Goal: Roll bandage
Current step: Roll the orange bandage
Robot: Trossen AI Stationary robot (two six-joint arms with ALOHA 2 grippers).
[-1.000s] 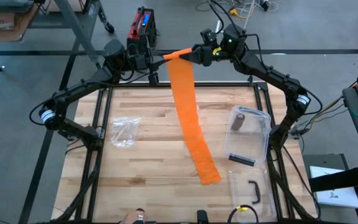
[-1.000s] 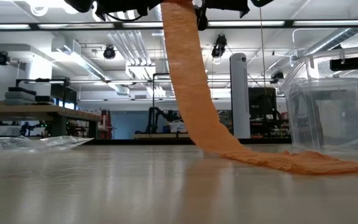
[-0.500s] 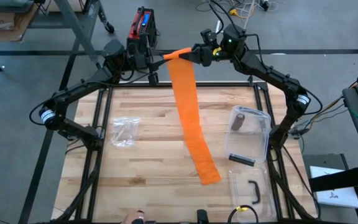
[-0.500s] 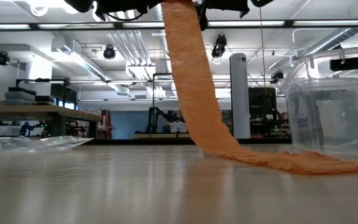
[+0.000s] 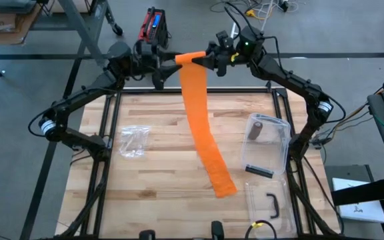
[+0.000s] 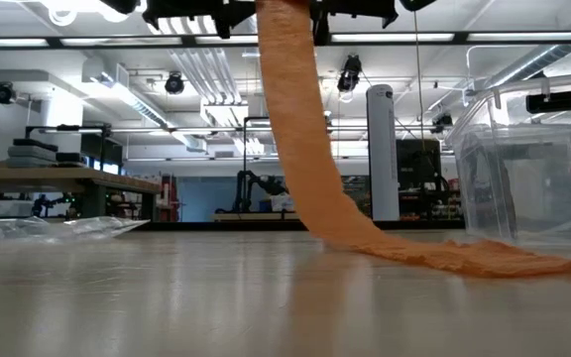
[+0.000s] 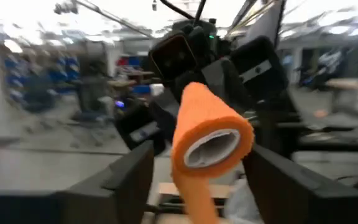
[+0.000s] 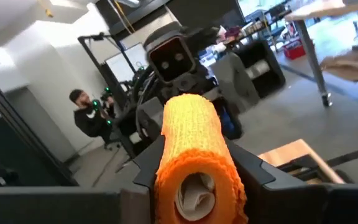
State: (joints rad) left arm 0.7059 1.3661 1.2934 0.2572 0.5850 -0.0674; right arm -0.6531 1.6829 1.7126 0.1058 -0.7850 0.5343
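Bench: wooden bench (image 5: 159, 167) in a dark frame on a grey workshop floor; my low view looks across it into a long room with ceiling lights.
Plastic bag: I see a crumpled clear plastic bag (image 5: 133, 141) lying flat on the left half of the bench.
Left claw: my left claw (image 5: 160, 69) is raised over the far edge of the bench, its fingers (image 7: 126, 180) spread apart, standing either side of the roll's open end without pressing on it.
Bandage: the orange bandage (image 5: 202, 127) has its rolled end up in the air between my two claws; the loose strip hangs down from there and trails across the bench, its free end near the front, just beside the container.
Right claw: my right claw (image 5: 211, 61) faces the left one and pinches the rolled end, fingers (image 8: 253, 171) pressed against both sides of the roll.
Container: a clear plastic container (image 5: 267, 143) sits on the right side of the bench with a dark cylinder inside.
Background: my right wrist view shows a person seated far off in the room.
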